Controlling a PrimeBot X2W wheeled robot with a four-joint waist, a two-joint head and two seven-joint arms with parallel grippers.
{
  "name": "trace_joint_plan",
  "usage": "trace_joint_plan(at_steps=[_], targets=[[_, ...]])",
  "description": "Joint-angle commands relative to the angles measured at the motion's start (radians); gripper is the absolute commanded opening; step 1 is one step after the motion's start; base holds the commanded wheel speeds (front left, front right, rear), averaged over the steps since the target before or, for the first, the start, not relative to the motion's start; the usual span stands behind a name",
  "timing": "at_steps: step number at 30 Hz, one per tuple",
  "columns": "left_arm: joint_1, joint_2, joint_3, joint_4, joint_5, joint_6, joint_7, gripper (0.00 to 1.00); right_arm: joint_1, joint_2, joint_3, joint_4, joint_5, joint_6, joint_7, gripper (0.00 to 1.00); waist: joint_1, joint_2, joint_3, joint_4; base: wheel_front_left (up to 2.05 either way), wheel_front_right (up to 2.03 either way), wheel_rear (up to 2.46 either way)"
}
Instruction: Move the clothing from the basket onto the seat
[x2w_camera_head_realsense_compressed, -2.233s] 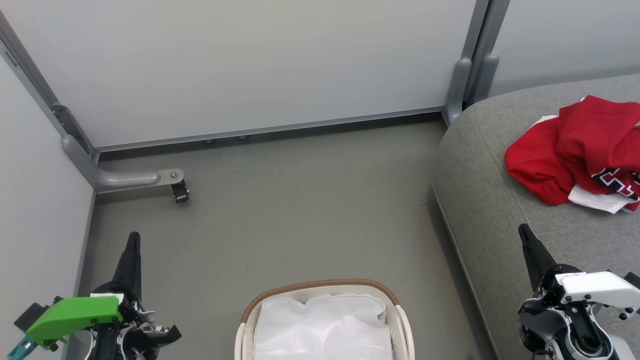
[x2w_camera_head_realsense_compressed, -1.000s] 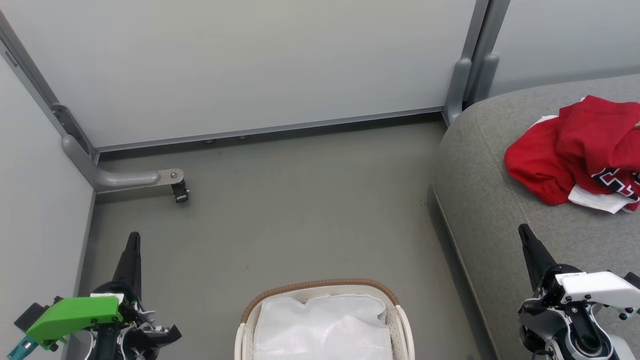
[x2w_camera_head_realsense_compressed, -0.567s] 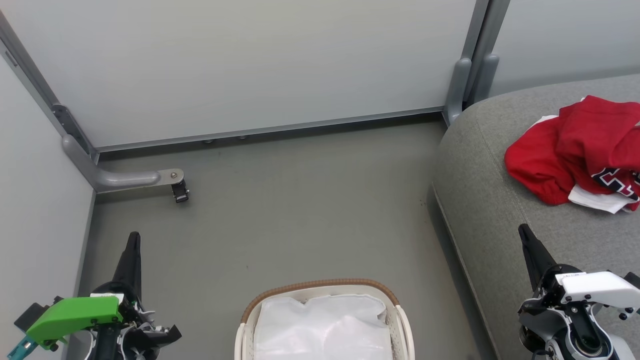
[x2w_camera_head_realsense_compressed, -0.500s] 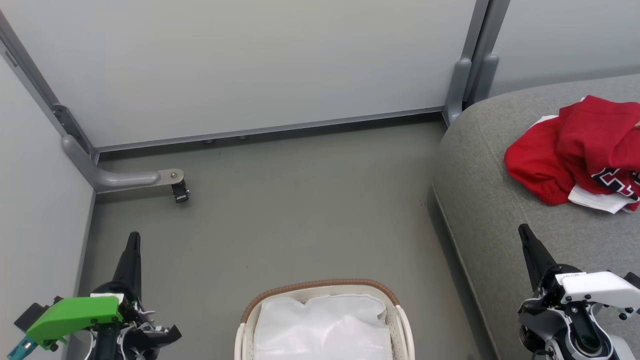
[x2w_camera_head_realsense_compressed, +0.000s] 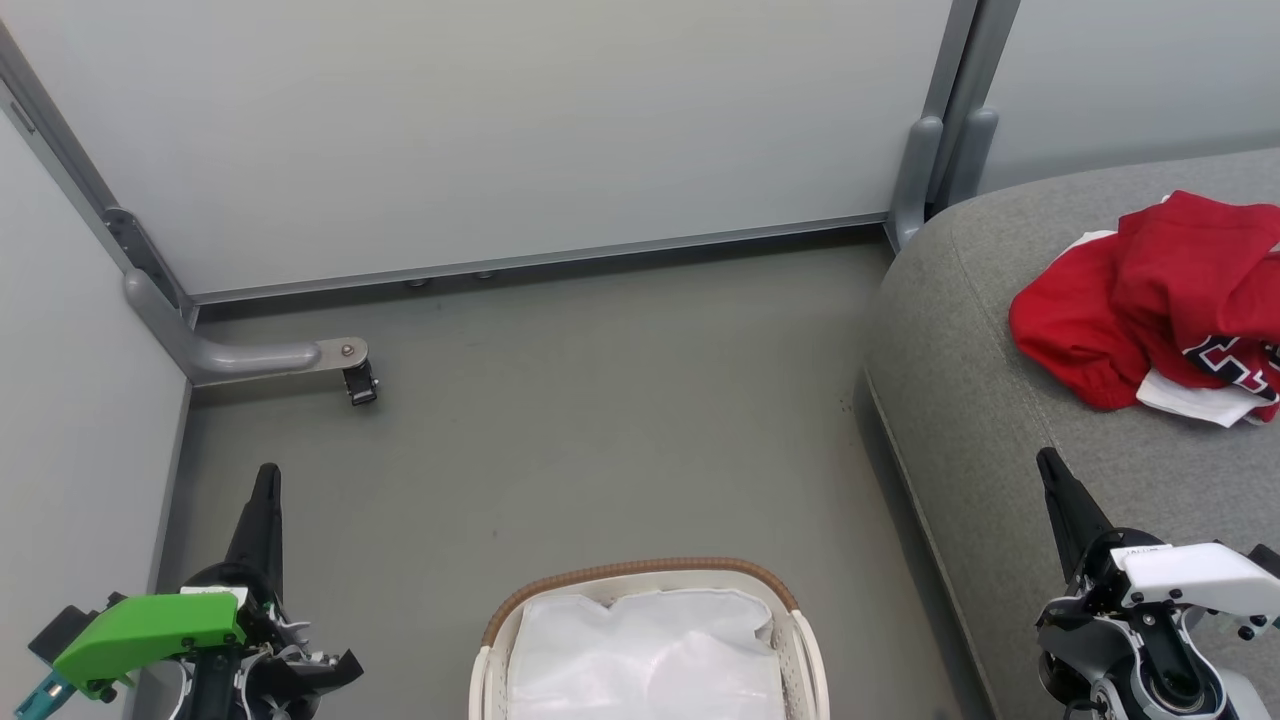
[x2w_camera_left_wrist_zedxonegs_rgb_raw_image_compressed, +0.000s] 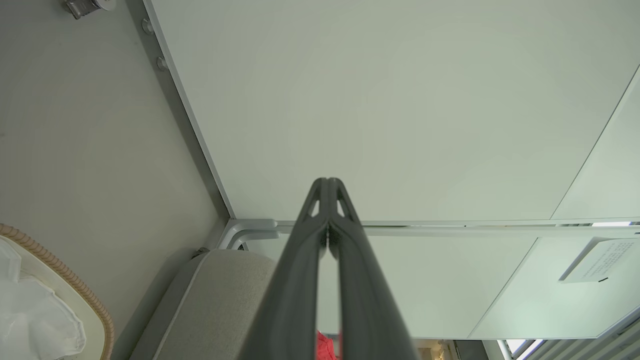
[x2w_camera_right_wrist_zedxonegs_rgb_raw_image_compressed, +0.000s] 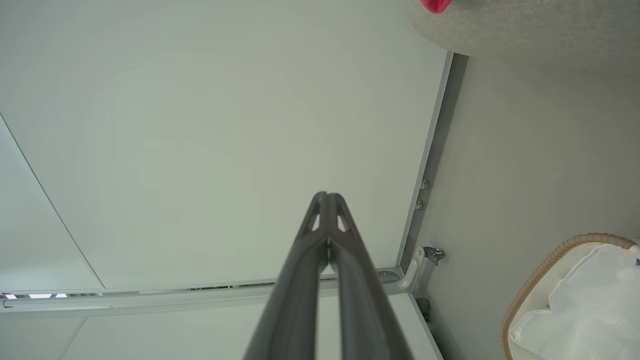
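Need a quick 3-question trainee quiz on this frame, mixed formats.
1. True or false: the clothing lies on the seat.
2. What lies in the basket?
3. The left gripper and right gripper are: A) both shut, holding nothing B) both open C) one shut on fabric.
Key: 1 true; 2 a white sheet; 3 A.
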Motion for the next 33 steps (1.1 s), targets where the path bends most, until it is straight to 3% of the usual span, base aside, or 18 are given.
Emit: trace_joint_plan(at_steps=[1, 33], targets=[[-0.01, 0.0, 0.002, -0.001, -0.003, 0.0, 0.004, 0.0, 0.01, -0.006, -0.002, -0.003, 0.004, 0.0, 0.003, 0.0, 0.0, 0.0, 0.0, 0.0, 0.0, 0.0, 0.0], [-0.01, 0.0, 0.002, -0.001, -0.003, 0.0, 0.004, 0.0, 0.01, -0.006, -0.002, -0.003, 0.004, 0.0, 0.003, 0.0, 0.0, 0.0, 0.0, 0.0, 0.0, 0.0, 0.0]])
